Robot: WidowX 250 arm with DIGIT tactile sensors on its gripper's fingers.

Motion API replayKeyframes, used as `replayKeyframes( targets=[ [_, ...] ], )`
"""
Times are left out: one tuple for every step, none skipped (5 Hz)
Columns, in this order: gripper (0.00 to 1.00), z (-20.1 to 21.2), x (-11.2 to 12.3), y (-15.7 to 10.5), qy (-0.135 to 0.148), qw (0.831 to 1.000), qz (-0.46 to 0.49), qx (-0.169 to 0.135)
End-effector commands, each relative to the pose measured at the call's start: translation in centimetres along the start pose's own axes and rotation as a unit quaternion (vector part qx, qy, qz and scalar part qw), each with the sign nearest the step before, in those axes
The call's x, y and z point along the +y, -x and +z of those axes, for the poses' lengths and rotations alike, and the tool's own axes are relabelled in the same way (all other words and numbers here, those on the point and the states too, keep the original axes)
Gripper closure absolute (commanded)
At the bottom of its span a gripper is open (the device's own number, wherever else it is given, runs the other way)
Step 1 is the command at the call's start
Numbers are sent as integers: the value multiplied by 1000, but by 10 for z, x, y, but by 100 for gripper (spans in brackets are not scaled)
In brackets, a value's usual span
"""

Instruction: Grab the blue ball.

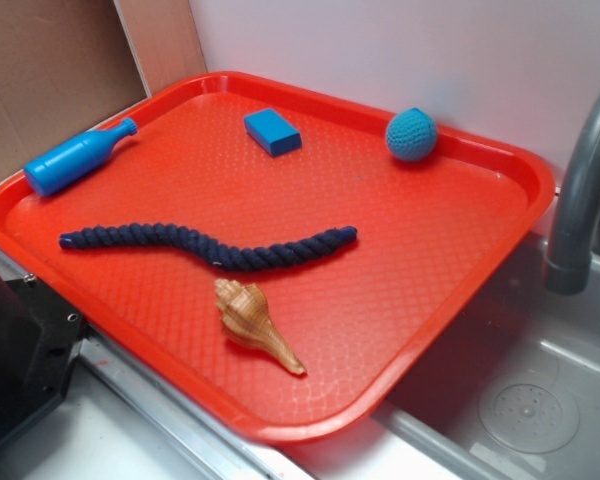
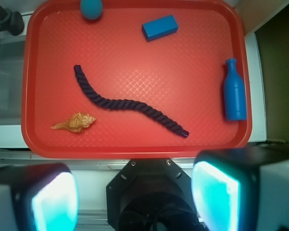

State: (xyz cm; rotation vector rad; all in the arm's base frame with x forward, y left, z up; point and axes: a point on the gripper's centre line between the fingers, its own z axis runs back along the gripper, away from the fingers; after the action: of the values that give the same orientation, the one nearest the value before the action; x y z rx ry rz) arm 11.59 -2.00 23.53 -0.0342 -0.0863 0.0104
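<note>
The blue ball (image 1: 411, 134) is a small teal crocheted ball resting against the far right rim of the red tray (image 1: 500, 240). From the wrist view the ball (image 2: 91, 8) sits at the top edge of the picture, at the tray's (image 2: 135, 149) far rim. My gripper (image 2: 135, 197) hovers high above, outside the tray's near edge and far from the ball. Its two cyan pads (image 2: 55, 204) stand wide apart with nothing between them. The exterior view does not show the gripper.
On the tray lie a flat blue block (image 1: 273, 131), a blue bottle-shaped pin (image 1: 75, 158), a dark blue rope (image 1: 210, 246) and a tan seashell (image 1: 255, 325). A grey faucet (image 1: 585, 190) rises over the metal sink (image 1: 520, 400) at the right.
</note>
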Motion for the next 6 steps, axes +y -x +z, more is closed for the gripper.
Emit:
replayKeyframes(
  targets=[
    [0,0,0,0,0,1000,0,0],
    [0,-13,3,-16,1,1000,28,5],
    [0,-27,-1,-36,-4,998,62,-8],
    [0,-47,-14,-61,9,996,79,-44],
    [0,-70,-29,-98,-5,993,84,-84],
    [0,-86,-28,-124,6,988,102,-117]
  ],
)
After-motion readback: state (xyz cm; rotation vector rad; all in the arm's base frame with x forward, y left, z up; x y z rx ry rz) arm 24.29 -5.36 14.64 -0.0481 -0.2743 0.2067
